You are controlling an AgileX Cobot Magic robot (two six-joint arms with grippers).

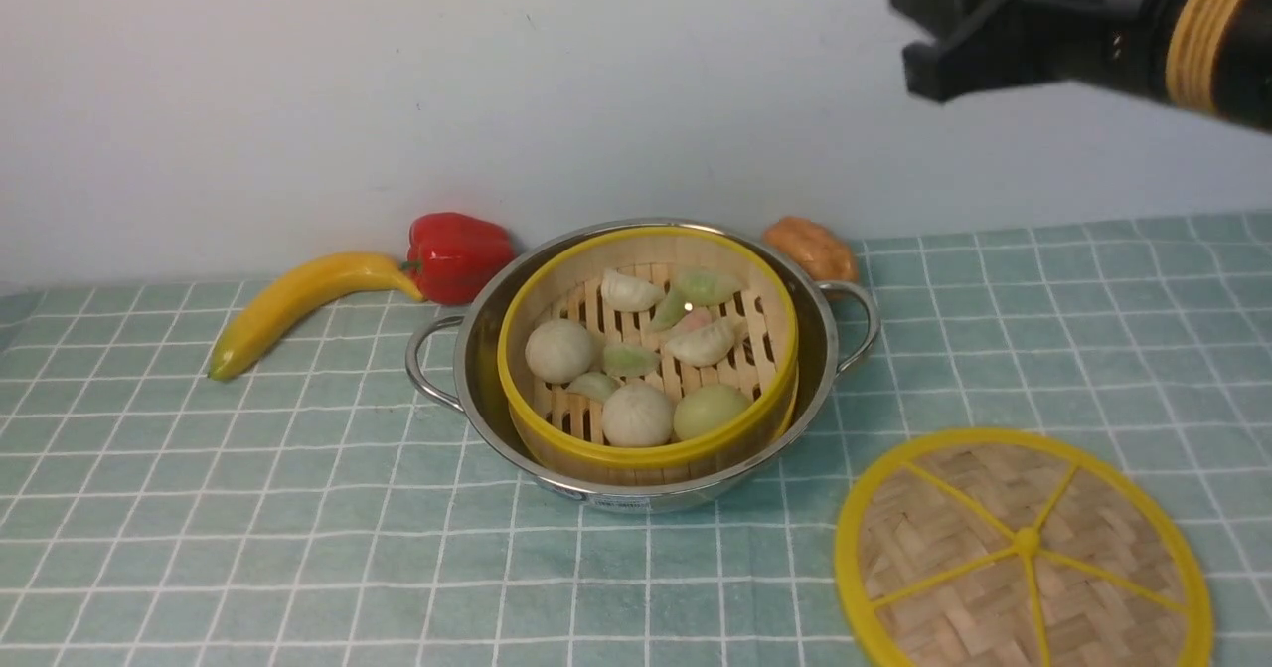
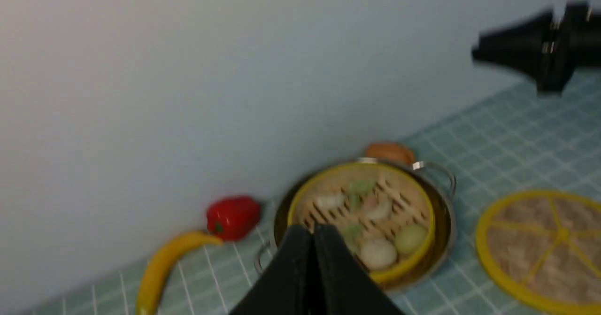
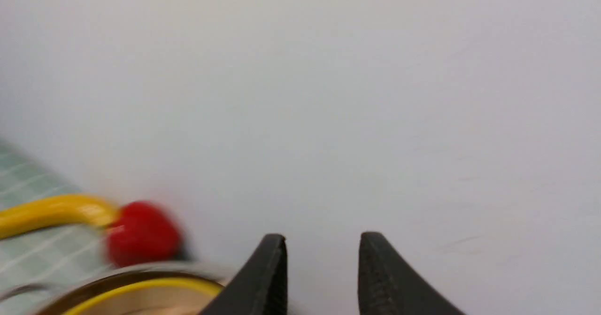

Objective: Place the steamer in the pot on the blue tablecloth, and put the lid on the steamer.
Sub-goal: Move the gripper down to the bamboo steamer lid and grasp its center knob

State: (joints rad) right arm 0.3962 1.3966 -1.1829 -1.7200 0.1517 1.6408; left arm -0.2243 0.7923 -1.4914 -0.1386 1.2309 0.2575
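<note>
One step done, one pending: round bamboo steamer with yellow rims [image 1: 636, 463] is sitting inside the shiny steel two-handled pot [image 1: 821, 344], near the back edge of the pale blue checked tablecloth [image 1: 248, 508]. Flat woven bamboo lid with yellow spokes [image 1: 1024, 548] is lying by the cloth's front right corner. Right gripper [image 1: 919, 26] is hanging high over the right side, jaws spread, empty. Left gripper [image 2: 313, 230] is sitting pressed together, gripping nothing. Next, I reckon: the right one needs dropping to the lid's rim, pinching it, carrying it level onto the steamer.

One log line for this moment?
steamer: in pot | lid: on blue tablecloth | left gripper: shut, empty | right gripper: open, raised
</note>
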